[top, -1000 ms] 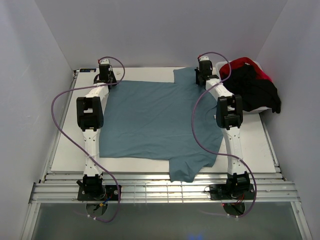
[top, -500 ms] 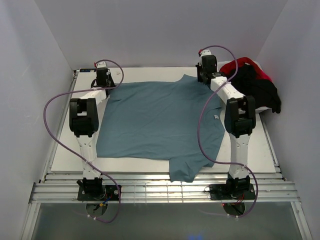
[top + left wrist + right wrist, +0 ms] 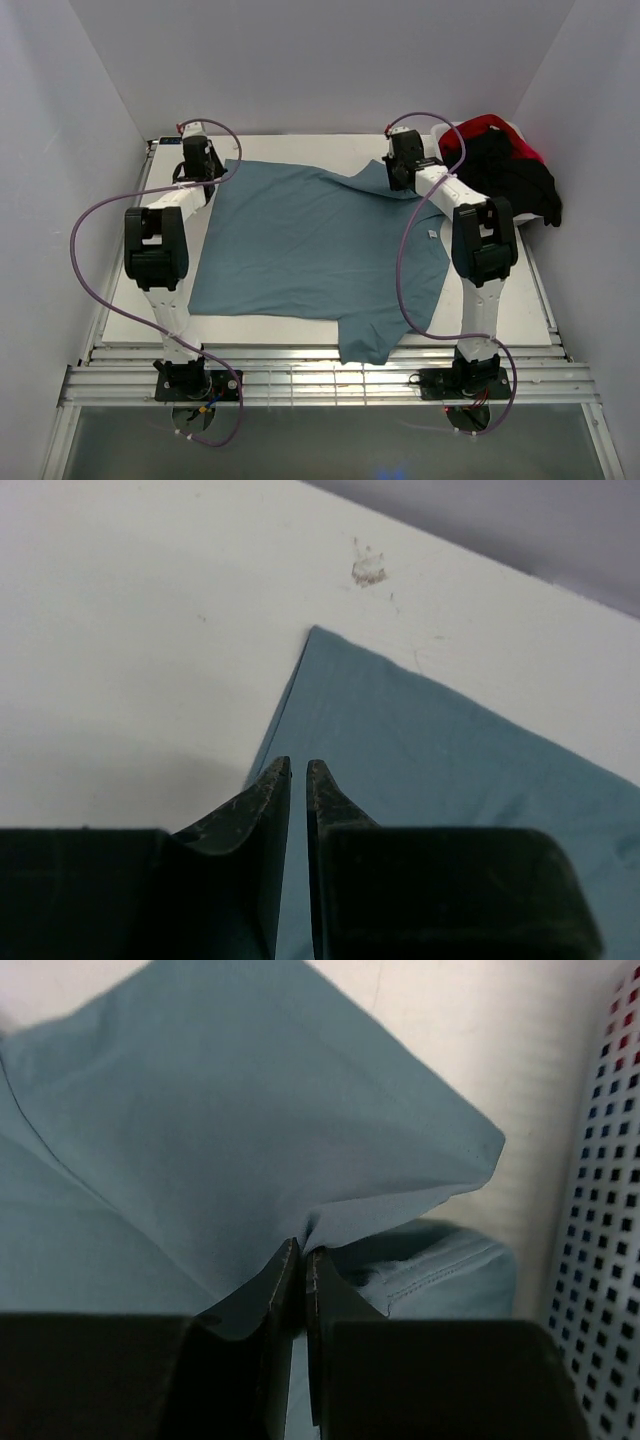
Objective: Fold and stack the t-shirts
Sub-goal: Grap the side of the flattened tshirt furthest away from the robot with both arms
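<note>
The teal-blue t-shirt (image 3: 310,240) lies spread on the white table, with its small white tag (image 3: 432,234) near the right edge. My right gripper (image 3: 400,172) is shut on a raised fold of it at the far right, and the pinched cloth (image 3: 300,1140) rises from the jaws. My left gripper (image 3: 197,160) is at the shirt's far left edge. Its jaws stand almost together over the flat cloth (image 3: 430,750), with no fold between them. Black (image 3: 505,175) and red (image 3: 485,125) t-shirts are heaped at the far right.
A white perforated tub (image 3: 600,1160) holds the black and red heap at the table's far right corner. One teal sleeve (image 3: 365,340) hangs over the near table edge. Purple cables loop from both arms. White walls close in on three sides.
My right gripper has drawn the shirt's far right part up and toward the near edge, raising a fold. My left gripper has drifted left, and the shirt's far left corner now lies just beyond it.
</note>
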Controlling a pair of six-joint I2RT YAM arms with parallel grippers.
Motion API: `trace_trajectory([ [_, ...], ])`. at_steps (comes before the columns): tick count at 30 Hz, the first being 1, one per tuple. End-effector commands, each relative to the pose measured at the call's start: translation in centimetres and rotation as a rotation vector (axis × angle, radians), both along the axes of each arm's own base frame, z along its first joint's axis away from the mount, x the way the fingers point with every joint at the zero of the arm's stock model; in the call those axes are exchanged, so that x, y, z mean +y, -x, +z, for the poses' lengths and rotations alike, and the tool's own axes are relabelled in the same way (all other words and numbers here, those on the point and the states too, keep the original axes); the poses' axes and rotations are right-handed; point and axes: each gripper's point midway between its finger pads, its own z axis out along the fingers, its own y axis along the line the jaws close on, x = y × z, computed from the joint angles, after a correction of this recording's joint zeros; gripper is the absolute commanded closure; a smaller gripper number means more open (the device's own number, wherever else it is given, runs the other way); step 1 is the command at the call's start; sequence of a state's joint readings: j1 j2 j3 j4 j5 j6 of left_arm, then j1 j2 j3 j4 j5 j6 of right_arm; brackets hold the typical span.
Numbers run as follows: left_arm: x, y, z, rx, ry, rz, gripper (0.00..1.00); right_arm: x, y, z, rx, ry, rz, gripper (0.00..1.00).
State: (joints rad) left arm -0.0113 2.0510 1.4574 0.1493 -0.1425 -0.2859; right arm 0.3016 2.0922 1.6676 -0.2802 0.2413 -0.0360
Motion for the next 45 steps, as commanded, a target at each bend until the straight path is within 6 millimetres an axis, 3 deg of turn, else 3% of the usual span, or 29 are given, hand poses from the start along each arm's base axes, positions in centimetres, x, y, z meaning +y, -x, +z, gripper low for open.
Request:
trace_trajectory([
  [1, -0.2, 1.6, 2.1, -0.029, 0.025, 0.011, 0.77, -0.1, 2.6, 2.0, 0.010, 0.026, -0.002, 0.91],
  [5, -0.4, 1.3, 0.8, -0.016, 0.031, 0.004, 0.77, -0.3, 4.4, 1.2, 0.033, 0.039, -0.002, 0.91],
  [9, -1.1, -1.2, -0.5, -0.015, 0.041, -0.027, 0.76, -0.3, 5.6, 1.0, 0.043, 0.027, 0.000, 0.91],
  [11, -1.0, -2.1, -0.5, -0.026, 0.034, -0.028, 0.56, -0.2, 5.9, 0.5, 0.049, 0.026, 0.004, 0.92],
  [12, -1.4, -3.0, 0.4, -0.053, 0.039, -0.050, 0.44, -0.2, 5.9, 0.5, 0.049, 0.026, 0.004, 0.92],
  [13, -1.6, -3.5, -0.6, -0.043, 0.039, -0.063, 0.28, -0.1, 5.9, 0.5, 0.048, 0.026, 0.006, 0.92],
  [16, -2.3, -5.5, -1.9, -0.044, 0.027, -0.100, 0.22, 0.0, 5.8, 0.0, 0.051, 0.021, 0.007, 0.92],
  [19, -2.4, -6.9, -2.2, -0.057, 0.019, -0.115, 0.22, 0.4, 5.7, -0.3, 0.054, 0.014, 0.015, 0.92],
  [20, -2.5, -7.2, -3.8, -0.035, 0.019, -0.122, 0.22, 0.4, 5.7, -0.5, 0.055, 0.016, 0.014, 0.92],
  [25, -2.6, -8.2, -6.0, -0.005, 0.020, -0.128, 0.23, 0.6, 5.2, -0.6, 0.051, 0.019, 0.014, 0.92],
  [32, -2.3, -9.0, -6.7, -0.012, -0.007, -0.121, 0.24, 0.8, 4.8, -1.0, 0.048, 0.016, 0.017, 0.92],
  [40, -1.6, -8.9, -8.1, 0.054, -0.014, -0.078, 0.45, 1.0, 5.0, -1.3, 0.053, 0.012, 0.019, 0.92],
  [41, -1.5, -8.8, -8.1, 0.057, -0.019, -0.075, 0.54, 1.0, 4.9, -1.2, 0.051, 0.011, 0.018, 0.92],
  [42, -1.4, -8.6, -8.4, 0.067, -0.024, -0.071, 0.57, 1.0, 4.9, -1.2, 0.050, 0.012, 0.018, 0.92],
  [45, -1.2, -8.3, -9.2, 0.093, -0.027, -0.066, 0.58, 1.1, 4.9, -1.0, 0.046, 0.008, 0.020, 0.92],
])
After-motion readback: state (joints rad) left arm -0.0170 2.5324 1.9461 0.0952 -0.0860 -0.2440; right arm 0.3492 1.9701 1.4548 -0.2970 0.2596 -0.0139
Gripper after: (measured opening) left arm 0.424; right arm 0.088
